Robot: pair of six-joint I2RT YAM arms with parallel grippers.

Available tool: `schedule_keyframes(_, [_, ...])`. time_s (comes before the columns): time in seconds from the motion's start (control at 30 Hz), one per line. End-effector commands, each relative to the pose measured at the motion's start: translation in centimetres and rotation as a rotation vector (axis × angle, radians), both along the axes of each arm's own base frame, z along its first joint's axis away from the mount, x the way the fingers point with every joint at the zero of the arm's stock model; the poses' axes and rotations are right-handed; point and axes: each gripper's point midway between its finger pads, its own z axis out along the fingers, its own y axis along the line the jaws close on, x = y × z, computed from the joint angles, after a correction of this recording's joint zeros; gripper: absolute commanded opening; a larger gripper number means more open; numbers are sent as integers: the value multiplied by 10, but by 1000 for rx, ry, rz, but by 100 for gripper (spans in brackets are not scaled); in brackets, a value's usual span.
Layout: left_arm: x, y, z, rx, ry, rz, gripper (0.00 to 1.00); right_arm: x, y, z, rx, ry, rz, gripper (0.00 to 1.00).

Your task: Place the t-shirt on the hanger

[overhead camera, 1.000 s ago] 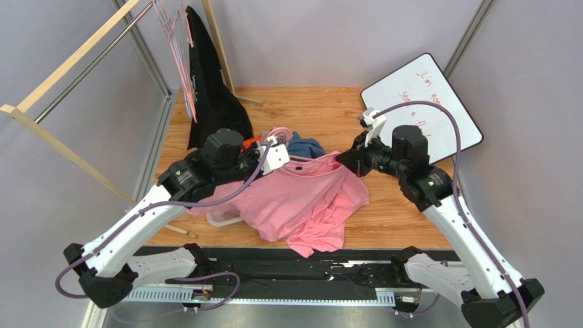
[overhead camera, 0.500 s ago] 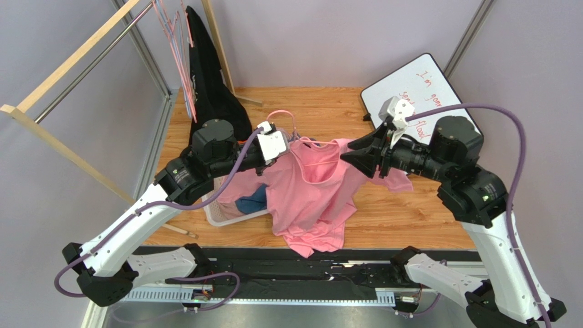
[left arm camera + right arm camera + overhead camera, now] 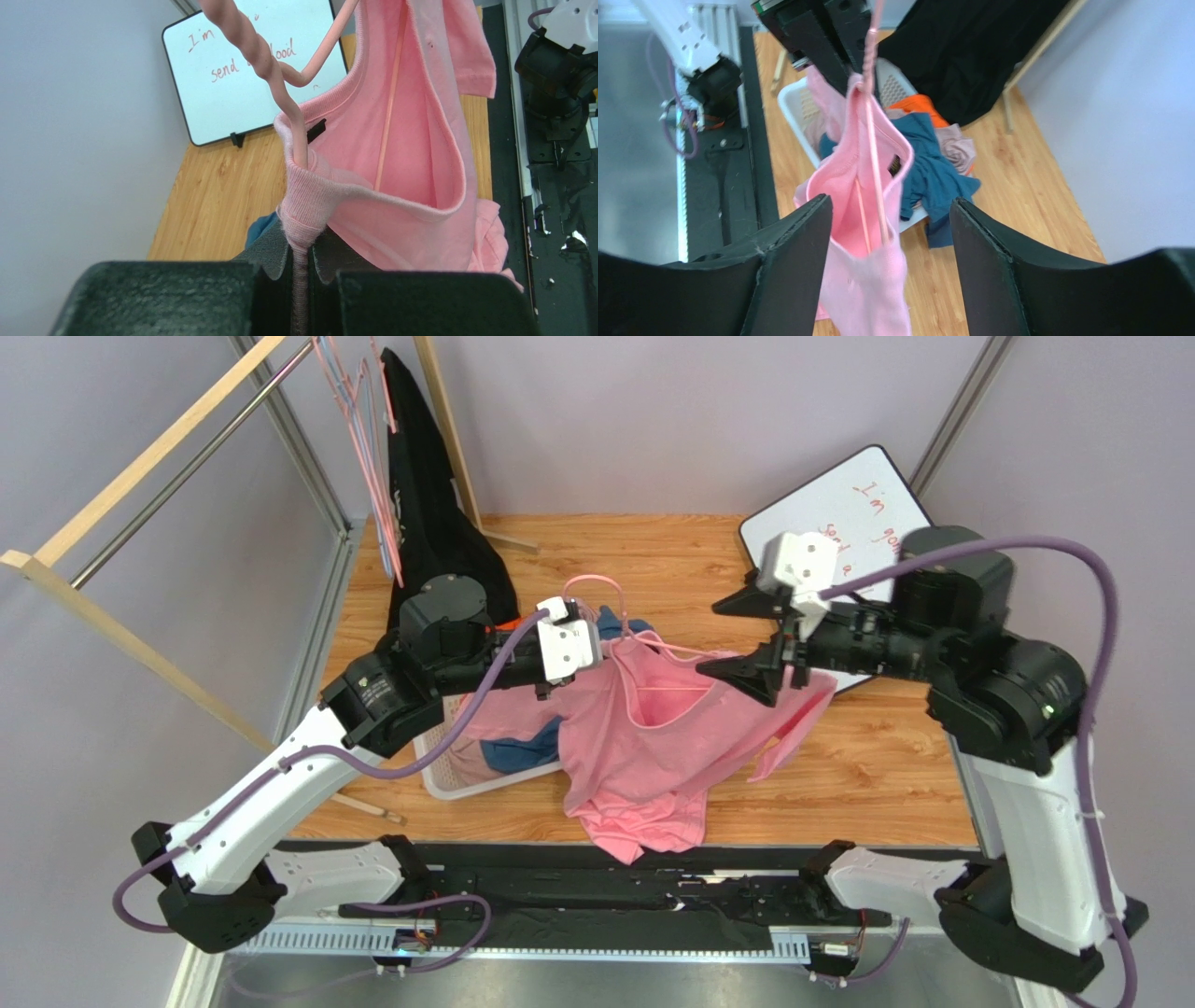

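The light-pink t-shirt [image 3: 659, 742] hangs draped over the thin pink hanger [image 3: 659, 647], whose bars run inside the open collar [image 3: 393, 105]. My left gripper [image 3: 575, 651] is shut on the hanger's twisted neck [image 3: 281, 84]. A fold of the collar [image 3: 305, 203] is bunched at its jaws [image 3: 307, 245]. My right gripper [image 3: 744, 637] stands open at the shirt's right shoulder. In the right wrist view the shirt [image 3: 871, 287] and the hanger [image 3: 875, 140] show between the wide-apart fingers [image 3: 889, 206], which pinch nothing.
A white basket [image 3: 463, 777] under the left arm holds a blue t-shirt [image 3: 512, 749] and other clothes. A long black garment [image 3: 428, 518] and spare hangers [image 3: 358, 420] hang on the rack at back left. A whiteboard [image 3: 870, 532] leans at back right.
My right gripper has opened, let go of the shirt and drawn back to the right and up. The left gripper has lifted the hanger, so the shirt now hangs off the basket.
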Motion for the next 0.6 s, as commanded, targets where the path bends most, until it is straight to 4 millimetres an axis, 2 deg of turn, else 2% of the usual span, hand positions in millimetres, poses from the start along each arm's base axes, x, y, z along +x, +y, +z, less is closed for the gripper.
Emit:
schedule_keyframes(0.0, [-6,-5,31,-47,-80,-44,0,2,20,-22,-123,-6,66,64])
schedule_keyframes(0.07, [-6,-5,32,-46,-77,-47,0,-5,30,-32,-158,0,104,64])
schedule_keyframes(0.17, [-8,-6,31,-39,-73,-52,0,4,42,-50,-214,13,98,63])
schedule_keyframes(0.23, [-11,-4,28,-25,-67,-64,0,14,46,-59,-243,11,73,54])
schedule_keyframes(0.27, [-13,-3,27,-15,-74,-74,0,17,48,-58,-239,6,65,47])
schedule_keyframes(0.3, [-15,-2,20,9,-64,-78,0,20,51,-59,-240,6,57,32])
schedule_keyframes(0.33, [-16,0,17,21,-60,-77,0,21,51,-57,-232,8,50,24])
schedule_keyframes(0.37, [-16,2,16,29,-55,-69,0,21,51,-52,-222,2,45,2])
schedule_keyframes(0.5, [-16,18,-6,108,5,-12,0,25,41,-48,-217,-12,-13,0])
schedule_keyframes(0.53, [-16,22,-12,122,19,4,0,22,34,-41,-194,-36,-26,0])
schedule_keyframes(0.57, [-15,28,-12,123,16,32,1,23,31,-48,-207,-32,-35,0])
